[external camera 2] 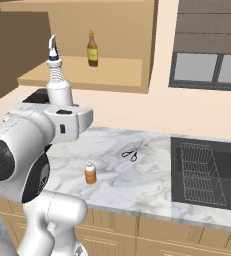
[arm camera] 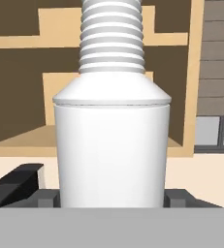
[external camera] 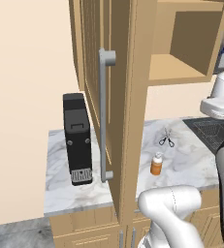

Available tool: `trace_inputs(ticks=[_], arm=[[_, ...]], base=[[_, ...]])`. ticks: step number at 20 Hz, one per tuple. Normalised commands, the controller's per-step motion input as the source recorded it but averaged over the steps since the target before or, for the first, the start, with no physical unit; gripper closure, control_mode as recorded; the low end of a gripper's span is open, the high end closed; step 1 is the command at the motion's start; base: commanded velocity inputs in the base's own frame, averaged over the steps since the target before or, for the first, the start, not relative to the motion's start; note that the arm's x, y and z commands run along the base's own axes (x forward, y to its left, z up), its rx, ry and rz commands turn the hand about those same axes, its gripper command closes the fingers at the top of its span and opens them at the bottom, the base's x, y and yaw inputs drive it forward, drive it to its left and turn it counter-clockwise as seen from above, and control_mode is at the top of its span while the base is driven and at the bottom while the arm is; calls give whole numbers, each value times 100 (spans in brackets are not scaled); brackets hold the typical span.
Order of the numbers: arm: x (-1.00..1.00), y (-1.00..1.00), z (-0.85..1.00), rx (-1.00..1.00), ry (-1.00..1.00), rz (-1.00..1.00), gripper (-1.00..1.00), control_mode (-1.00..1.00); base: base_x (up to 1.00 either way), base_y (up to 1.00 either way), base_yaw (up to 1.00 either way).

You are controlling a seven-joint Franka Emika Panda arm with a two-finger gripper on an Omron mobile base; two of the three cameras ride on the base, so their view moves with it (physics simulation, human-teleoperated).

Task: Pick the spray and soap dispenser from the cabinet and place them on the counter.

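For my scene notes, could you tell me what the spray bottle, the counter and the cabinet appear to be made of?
The spray looks like smooth matt white plastic: an even, unshaded body with a ribbed neck, held between the gripper's fingers. The counter looks like polished marble: white with grey veins. The cabinet looks like light wood, matt, with a grooved door; its bar handle looks like grey metal, possibly painted.

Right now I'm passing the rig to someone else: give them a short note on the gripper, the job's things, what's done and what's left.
Gripper: shut on the spray, held upright in the air in front of the open cabinet.
Soap dispenser: already upright on the counter, near the small scissors.
Done: both things are out of the cabinet; a brown bottle remains on its shelf.
Left: lower the spray onto bare counter, probably beside the soap dispenser, and release.
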Motion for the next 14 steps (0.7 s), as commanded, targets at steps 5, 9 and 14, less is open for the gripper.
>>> trace_inputs(ticks=[5, 9, 14], arm=[[-17, -36, -55, 0, 0, 0, 100, -100], [-5, -39, -50, 0, 2, 0, 100, -100], [6, -61, -49, 4, 1, 0, 100, -100]], base=[[0, 0, 0], [0, 0, 0], [0, 0, 0]])
